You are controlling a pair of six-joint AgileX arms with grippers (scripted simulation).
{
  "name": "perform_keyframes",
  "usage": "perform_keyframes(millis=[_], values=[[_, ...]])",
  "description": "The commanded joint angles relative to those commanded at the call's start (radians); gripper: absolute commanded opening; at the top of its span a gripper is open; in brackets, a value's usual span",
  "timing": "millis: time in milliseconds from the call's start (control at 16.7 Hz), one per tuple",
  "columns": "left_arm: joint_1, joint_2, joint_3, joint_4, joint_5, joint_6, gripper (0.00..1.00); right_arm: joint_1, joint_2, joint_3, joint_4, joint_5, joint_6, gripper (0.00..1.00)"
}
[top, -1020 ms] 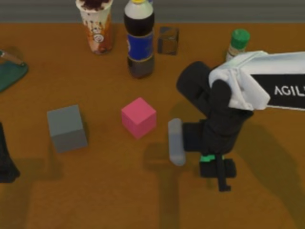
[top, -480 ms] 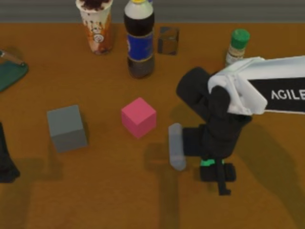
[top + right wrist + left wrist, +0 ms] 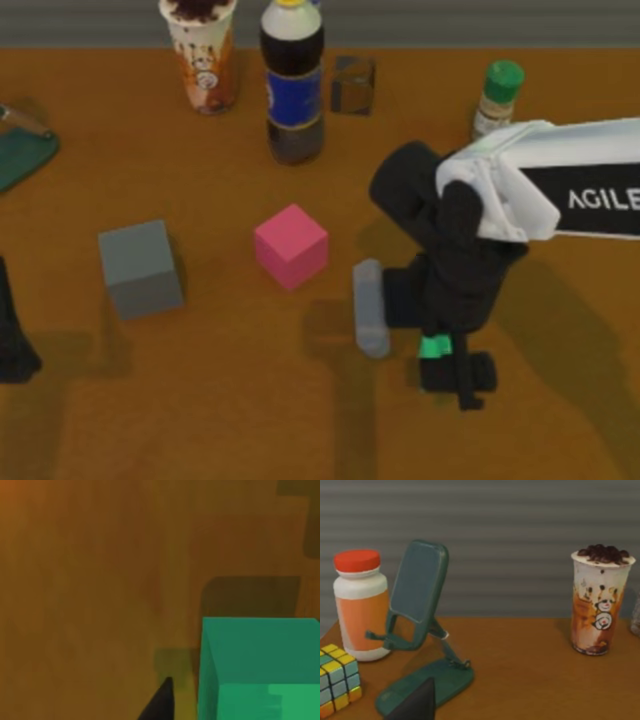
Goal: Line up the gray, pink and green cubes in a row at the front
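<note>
Green cube (image 3: 434, 347), small, matte and bright, sits between the jaws of the right gripper (image 3: 447, 365), which are open around it; in the top view only a sliver of its top shows under the black wrist, while the right wrist view fills with its flat teal-green faces (image 3: 260, 670) above the wooden table (image 3: 90, 580), a dark fingertip (image 3: 160, 705) beside it and its square shadow on the wood beyond. Just left of the jaws a rounded gray capsule-shaped part of the arm (image 3: 369, 308) lies along the table. Farther left and slightly back stands the pink cube (image 3: 291, 245), mid-sized, matte, turned corner-on, and well left of that the gray cube (image 3: 140, 268), the largest, slate and dull. Behind the jaws, along the back edge, stand a small bottle with a green cap (image 3: 497, 96), a small dark shiny cube (image 3: 353, 84), a cola bottle (image 3: 292, 82) with a blue label holding dark liquid, and a clear cup (image 3: 203, 55) of swirled brown-and-cream drink topped with dark pearls. The left gripper (image 3: 12, 345) is parked at the table's left edge; I cannot tell how its jaws stand. Its wrist view shows a green phone stand (image 3: 420, 630), a white jar with an orange label and red lid (image 3: 360, 605) and a colored puzzle cube (image 3: 337, 680).
</note>
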Motion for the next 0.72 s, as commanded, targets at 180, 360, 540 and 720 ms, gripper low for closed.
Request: perform_keyframes(millis=[180, 360, 540, 720], values=[[0.000, 0.000, 0.000, 0.000, 0.000, 0.000, 1.00, 0.000, 0.000, 0.000, 0.000, 0.000, 0.000, 1.00], [0.000, 0.000, 0.000, 0.000, 0.000, 0.000, 1.00, 0.000, 0.000, 0.000, 0.000, 0.000, 0.000, 1.00], [0.000, 0.000, 0.000, 0.000, 0.000, 0.000, 1.00, 0.000, 0.000, 0.000, 0.000, 0.000, 0.000, 1.00], [0.000, 0.000, 0.000, 0.000, 0.000, 0.000, 1.00, 0.002, -0.007, 0.014, -0.017, 0.000, -0.004, 1.00]])
